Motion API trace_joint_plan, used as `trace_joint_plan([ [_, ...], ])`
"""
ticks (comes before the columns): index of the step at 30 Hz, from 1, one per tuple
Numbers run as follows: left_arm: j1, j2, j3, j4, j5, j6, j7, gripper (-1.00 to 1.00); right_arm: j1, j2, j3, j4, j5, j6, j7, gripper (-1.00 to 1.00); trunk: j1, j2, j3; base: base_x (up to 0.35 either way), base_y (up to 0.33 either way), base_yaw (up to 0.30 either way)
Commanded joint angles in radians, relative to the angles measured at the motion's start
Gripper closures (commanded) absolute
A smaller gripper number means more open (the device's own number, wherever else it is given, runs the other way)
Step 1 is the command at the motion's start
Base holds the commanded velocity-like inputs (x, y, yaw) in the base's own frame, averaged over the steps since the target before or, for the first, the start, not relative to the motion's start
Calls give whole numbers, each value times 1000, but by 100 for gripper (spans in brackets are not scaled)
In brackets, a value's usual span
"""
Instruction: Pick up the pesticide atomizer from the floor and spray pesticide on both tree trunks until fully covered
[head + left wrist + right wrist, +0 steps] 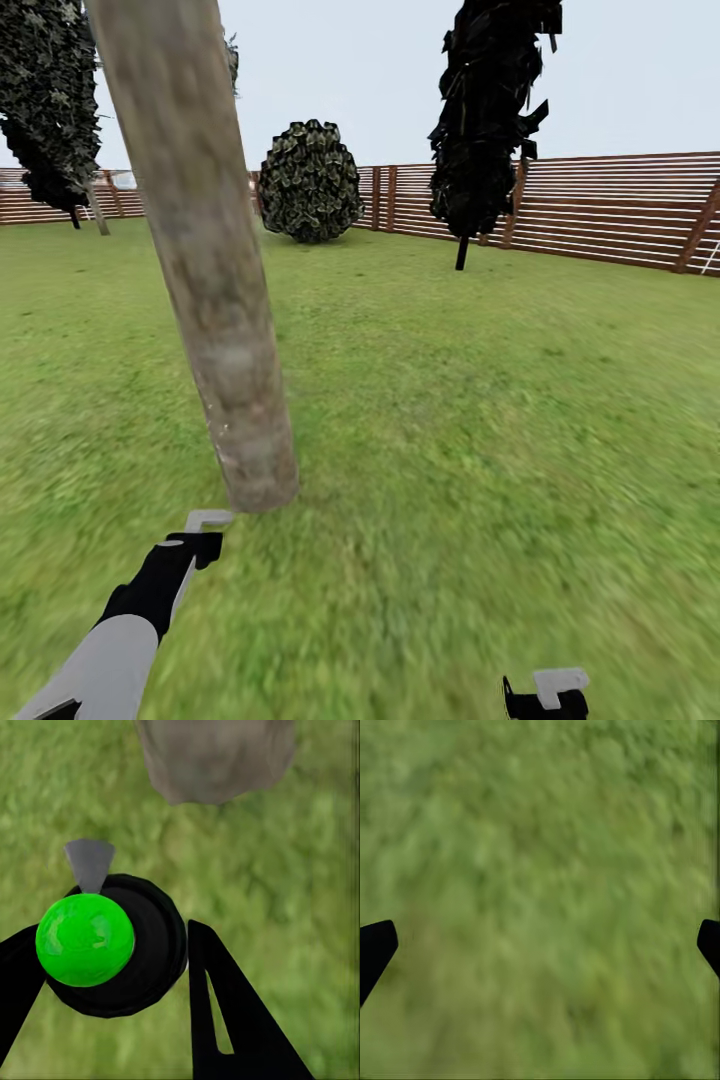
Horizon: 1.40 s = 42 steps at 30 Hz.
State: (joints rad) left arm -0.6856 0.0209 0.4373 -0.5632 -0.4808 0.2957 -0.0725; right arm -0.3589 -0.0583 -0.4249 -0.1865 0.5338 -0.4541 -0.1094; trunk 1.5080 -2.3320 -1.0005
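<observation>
My left gripper (112, 979) is shut on the pesticide atomizer (154, 937), a dark round bottle that here has a bright green top and a grey nozzle. That nozzle (208, 520) points at the base of the near tree trunk (215, 300), a thick pale grey-brown column leaning left, a short gap ahead of it. In the left wrist view the trunk's base (214, 757) sits just beyond the nozzle. A second pale trunk (97, 212) stands far off at the left fence. My right gripper (545, 698) hangs open over grass (540, 870), holding nothing.
Green lawn (480, 420) spreads all around. A brown slat fence (610, 210) runs along the back. A round dark bush (310, 182) and a narrow black cone-shaped tree (490, 120) stand near the fence, well away from me.
</observation>
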Motion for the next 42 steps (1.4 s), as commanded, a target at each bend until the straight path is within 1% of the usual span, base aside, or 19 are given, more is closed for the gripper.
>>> trace_joint_plan([
  [1,0,0,0,0,0,0,0,100,0,0,0,1,0,0,0,-100,0,0,0,198,-230,0],
  [14,0,-1,0,0,1,-1,0,100,0,0,0,0,-1,0,0,-100,0,0,0,208,-219,0],
  [18,0,0,0,-3,2,-1,0,100,0,1,1,-1,-1,0,-1,-100,0,0,0,75,-255,27],
  [21,0,1,0,-4,6,-1,0,100,0,1,1,-1,0,0,0,-100,0,0,0,8,-271,213],
  [42,0,1,0,0,8,-1,0,100,0,2,1,0,0,0,0,-100,0,0,0,0,-273,276],
])
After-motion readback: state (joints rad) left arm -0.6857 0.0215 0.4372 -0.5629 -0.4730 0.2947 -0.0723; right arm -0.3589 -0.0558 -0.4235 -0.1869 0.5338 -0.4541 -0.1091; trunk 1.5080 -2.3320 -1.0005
